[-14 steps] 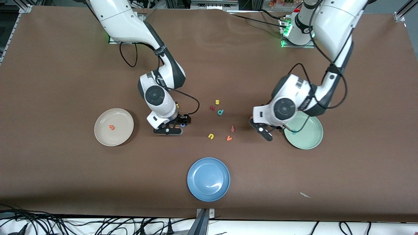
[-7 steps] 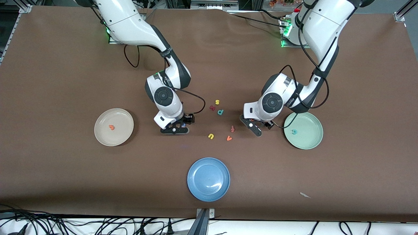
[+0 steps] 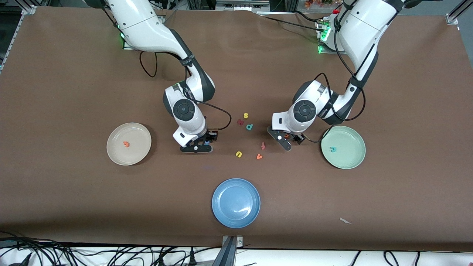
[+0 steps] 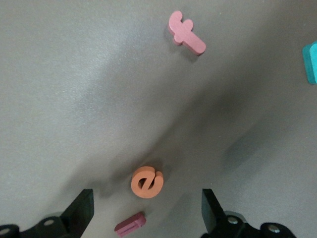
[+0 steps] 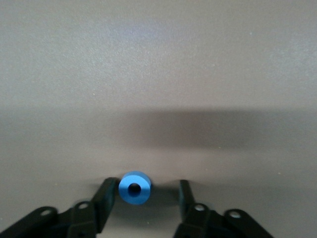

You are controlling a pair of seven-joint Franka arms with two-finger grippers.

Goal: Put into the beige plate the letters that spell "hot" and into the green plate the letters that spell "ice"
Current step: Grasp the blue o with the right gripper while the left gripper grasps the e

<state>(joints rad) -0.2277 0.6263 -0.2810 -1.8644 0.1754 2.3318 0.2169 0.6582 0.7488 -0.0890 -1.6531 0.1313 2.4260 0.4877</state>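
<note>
The blue o lies on the table between the fingers of my right gripper. One finger touches it and the other stands a little apart. My left gripper hangs open low over the orange e and the dark red i, both within the span of its fingers. The beige plate at the right arm's end holds the orange h. The green plate at the left arm's end holds the teal c. In the front view, my right gripper and left gripper are both down at the table.
Loose letters lie between the grippers: yellow s, dark red curved letter, teal p, orange-red f, yellow u, orange v. A blue plate sits nearer the front camera.
My left arm has swung from beside the green plate toward the middle and now stands over the e and i. The right gripper's fingers have narrowed around the blue o.
</note>
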